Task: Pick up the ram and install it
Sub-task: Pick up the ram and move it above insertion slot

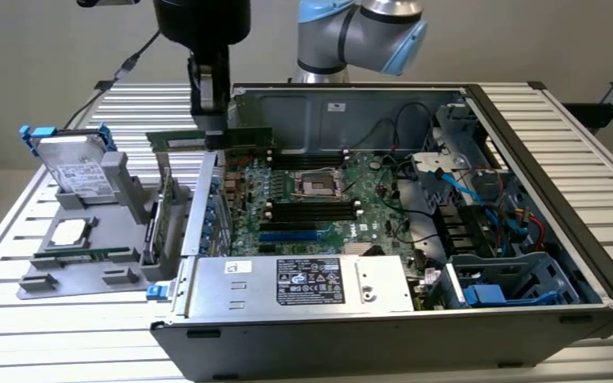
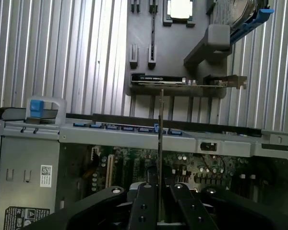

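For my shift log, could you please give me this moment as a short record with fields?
hand: shut on the ram
ram pose: level, in the air over the case's side wall at the exterior view's left
ram installed: no, not in any slot
computer case: open, on the slatted table, motherboard exposed
grey holder: beside the case at the exterior view's left, carrying a hard drive
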